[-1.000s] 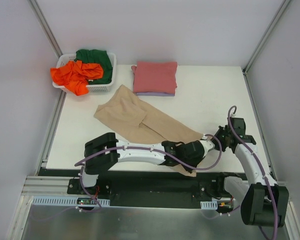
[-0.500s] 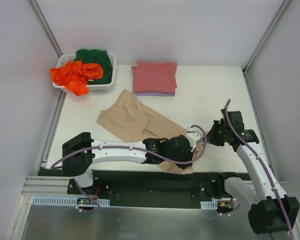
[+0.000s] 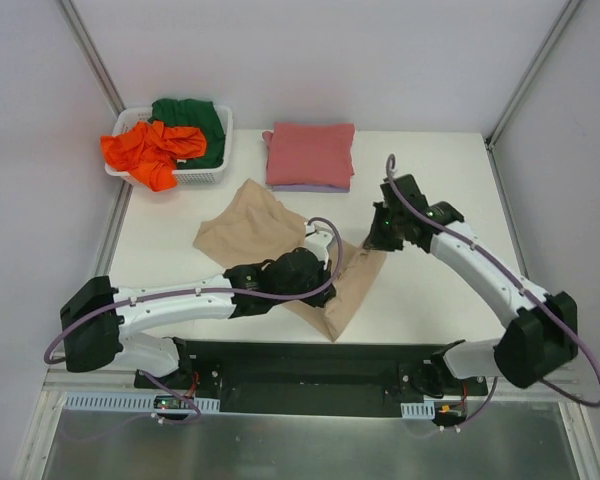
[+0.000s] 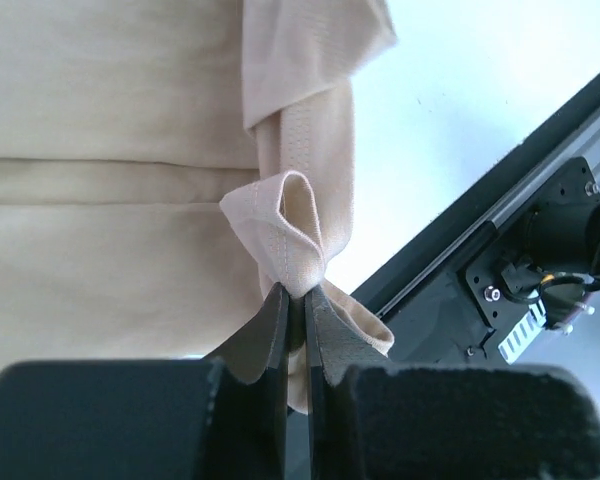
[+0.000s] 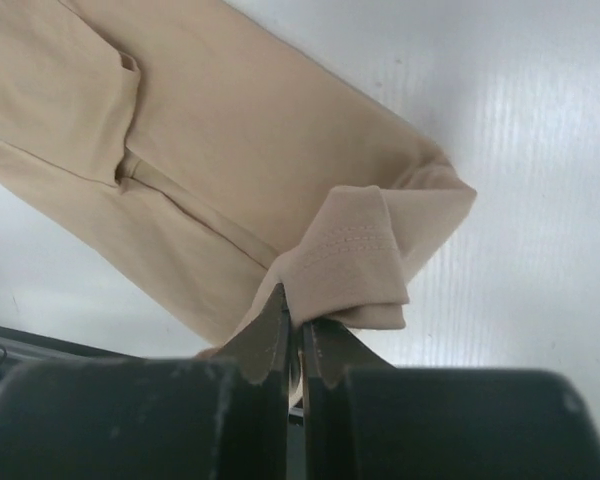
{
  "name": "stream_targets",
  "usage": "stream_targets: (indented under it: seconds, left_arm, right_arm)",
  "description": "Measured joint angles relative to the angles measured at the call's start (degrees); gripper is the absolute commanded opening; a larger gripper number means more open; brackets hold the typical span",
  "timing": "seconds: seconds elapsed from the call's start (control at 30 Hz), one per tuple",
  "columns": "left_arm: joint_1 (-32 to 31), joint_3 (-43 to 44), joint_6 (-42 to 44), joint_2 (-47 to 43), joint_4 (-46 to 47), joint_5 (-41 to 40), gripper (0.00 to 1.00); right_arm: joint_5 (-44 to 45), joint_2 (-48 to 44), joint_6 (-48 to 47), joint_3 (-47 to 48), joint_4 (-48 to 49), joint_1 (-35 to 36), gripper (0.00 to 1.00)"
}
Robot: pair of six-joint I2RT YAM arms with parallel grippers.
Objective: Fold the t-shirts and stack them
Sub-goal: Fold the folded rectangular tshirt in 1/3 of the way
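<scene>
I have both arms on the tan-beige t-shirt [image 3: 262, 228], which lies partly folded into a long strip across the near middle of the tabletop [image 3: 440, 180]. My left gripper [image 4: 298, 300] is pinched tight on a hemmed corner of it near the tabletop's front edge, with a small loop of cloth standing up just past the tips. My right gripper [image 5: 293, 305] is clamped on another stitched edge at the shirt's right side, and a flap of fabric is bunched over its closed jaws.

By my reckoning the job is less than half done. At the far middle of the tabletop the pinkish-red t-shirt [image 3: 310, 152] sits folded into a neat square on top of the pale lavender t-shirt [image 3: 315, 187], of which only a thin strip shows along the near edge. That makes two shirts folded and stacked.

The tan one is not fully folded yet. It is held at two corners in mid-fold, so it needs the folding finished and a place on the stack. Two more have not been touched: the orange t-shirt [image 3: 150, 150] spills crumpled over the rim of the white basket [image 3: 202, 176] at the far left corner, and the dark green t-shirt [image 3: 195, 120] is heaped inside it just behind. I count three shirts left, this one included.
</scene>
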Motion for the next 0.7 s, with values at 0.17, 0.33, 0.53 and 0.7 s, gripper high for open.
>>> stream_targets:
  seconds: [0.17, 0.33, 0.53, 0.7]
  left_arm:
    - [2.6, -1.8, -1.7, -2.5, -2.0, -2.6, 0.00]
    - [7.5, -4.6, -2.7, -3.0, -3.7, -3.9, 0.00]
    - [10.8, -5.0, -3.2, -2.6, -5.1, -3.9, 0.00]
    - [12.4, -5.0, -4.0, -1.2, -5.6, -4.1, 0.00]
  right_arm:
    - [2.1, 11.5, 0.5, 8.5, 0.8, 4.5, 0.01]
    - [3.0, 19.5, 1.1, 14.4, 1.4, 6.7, 0.01]
    - [3.5, 25.8, 1.7, 17.7, 3.0, 8.0, 0.01]
    - [3.2, 29.9, 2.3, 19.4, 4.5, 8.1, 0.02]
